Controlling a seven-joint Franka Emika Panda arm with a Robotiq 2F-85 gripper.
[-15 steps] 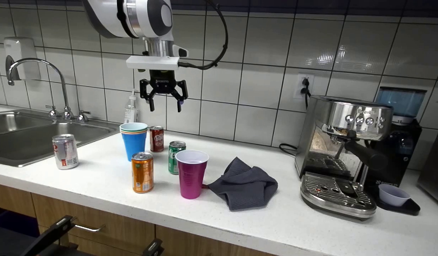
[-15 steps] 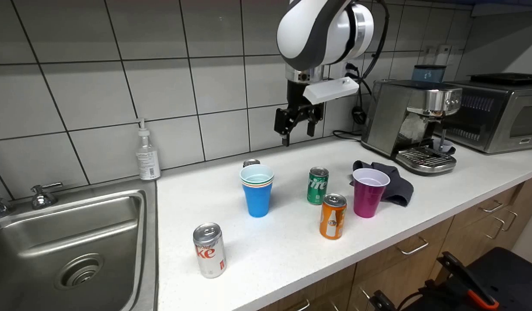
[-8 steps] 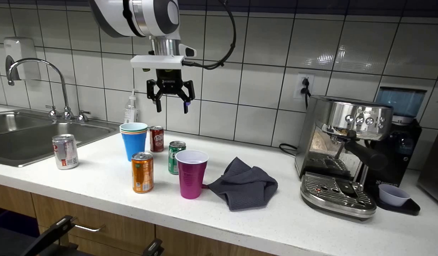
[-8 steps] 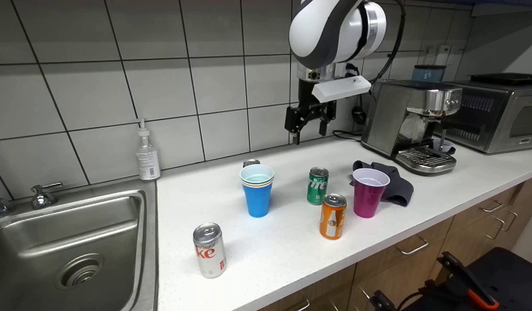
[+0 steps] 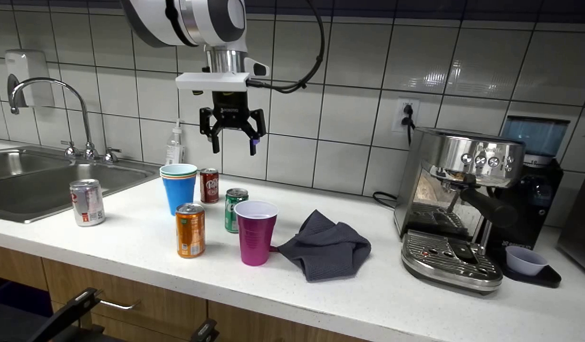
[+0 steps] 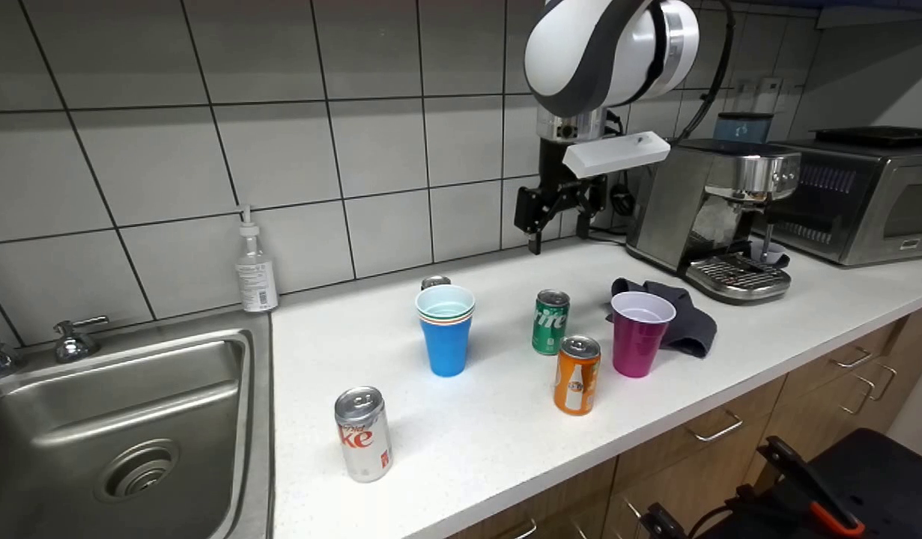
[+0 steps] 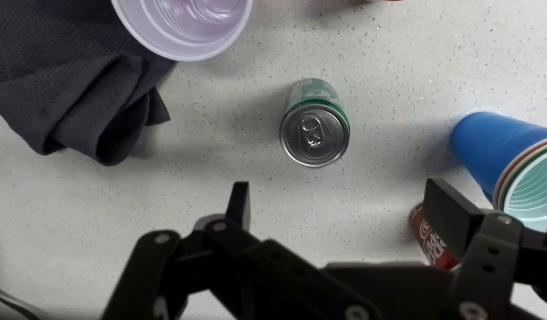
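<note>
1. The robot's black gripper [image 5: 234,151] hangs in the air, above the white counter [image 5: 135,235]. Its two fingers are spread wide apart.
2. The green Sprite can [image 7: 315,129] stands upright on the counter, well below the gripper. In the wrist view it shows just past the fingertips, in the space between the two.
3. A purple cup [image 5: 256,237], white inside, stands near the Sprite can.
4. A dark gray cloth [image 5: 328,249] lies in a crumpled heap beside the cup. It is hard to tell if the two touch.
5. An orange soda can [image 6: 577,376] stands near the Sprite can and the purple cup, toward the front of the counter.
6. A stack of cups [image 5: 179,190] stands upright, with a blue one on the outside and a pale green one on the inside.
7. The red Dr Pepper can [image 5: 209,185] stands near the stack, by the wall. In the wrist view a finger hides part of it.
8. A silver Diet Coke can [image 6: 363,434] stands near the metal sink [image 6: 255,419].
9. A soap pump bottle [image 6: 256,277] stands by the tiled wall [image 6: 371,150].
10. A shiny espresso machine [image 5: 468,152] sits past the cloth.
</note>
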